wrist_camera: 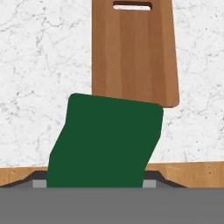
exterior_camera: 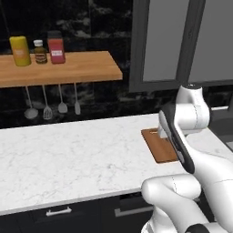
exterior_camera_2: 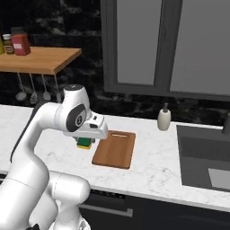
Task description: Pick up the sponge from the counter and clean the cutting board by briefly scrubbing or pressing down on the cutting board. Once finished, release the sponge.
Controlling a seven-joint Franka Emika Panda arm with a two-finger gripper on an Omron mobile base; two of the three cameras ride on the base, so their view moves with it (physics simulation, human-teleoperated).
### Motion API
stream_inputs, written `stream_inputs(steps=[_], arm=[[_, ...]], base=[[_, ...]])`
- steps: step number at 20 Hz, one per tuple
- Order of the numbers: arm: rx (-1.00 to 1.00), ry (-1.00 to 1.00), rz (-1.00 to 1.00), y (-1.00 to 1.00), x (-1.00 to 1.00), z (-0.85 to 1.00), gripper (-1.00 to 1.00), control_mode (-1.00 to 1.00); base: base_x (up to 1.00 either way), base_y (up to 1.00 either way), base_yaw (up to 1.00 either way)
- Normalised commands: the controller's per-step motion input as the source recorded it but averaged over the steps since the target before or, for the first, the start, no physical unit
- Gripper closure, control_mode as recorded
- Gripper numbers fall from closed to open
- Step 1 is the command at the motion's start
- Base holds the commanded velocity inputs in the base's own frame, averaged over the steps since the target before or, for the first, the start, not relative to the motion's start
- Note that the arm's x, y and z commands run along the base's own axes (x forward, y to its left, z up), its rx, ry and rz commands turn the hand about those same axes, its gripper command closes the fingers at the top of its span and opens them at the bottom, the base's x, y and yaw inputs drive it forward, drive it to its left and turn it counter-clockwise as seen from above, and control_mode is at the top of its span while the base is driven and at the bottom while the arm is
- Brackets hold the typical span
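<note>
Gripping sponge, fingers closed on it

I count one small rectangular sponge with a dark green top over yellow and one flat reddish-brown wooden cutting board with one slot, on one white marble worktop. One orange-brown wooden shelf carries three containers: one yellow, one small brown, one red. Four metal utensils hang beneath. One cream soap bottle, one sink.
</note>
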Motion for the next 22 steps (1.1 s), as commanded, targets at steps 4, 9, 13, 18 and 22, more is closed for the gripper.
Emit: stream_inputs(steps=[4, 9, 13, 18, 22], arm=[[0.0, 0.0, 0.0, 0.0, 0.0, 0.0, 1.0, 1.0], [0.0, 0.0, 0.0, 0.0, 0.0, 0.0, 1.0, 1.0], [0.0, 0.0, 0.04, -0.07, 0.35, -0.1, 1.0, -1.0], [0.0, 0.0, 0.03, -0.08, 0.38, -0.64, 1.0, -1.0], [0.0, -0.01, 0.0, 0.11, 0.12, -0.67, 1.0, -1.0]], base=[[0.29, -0.63, 0.0], [0.53, -0.31, 0.03], [0.4, -0.07, 0.03], [0.0, 0.0, 0.0], [0.0, 0.0, 0.0]])
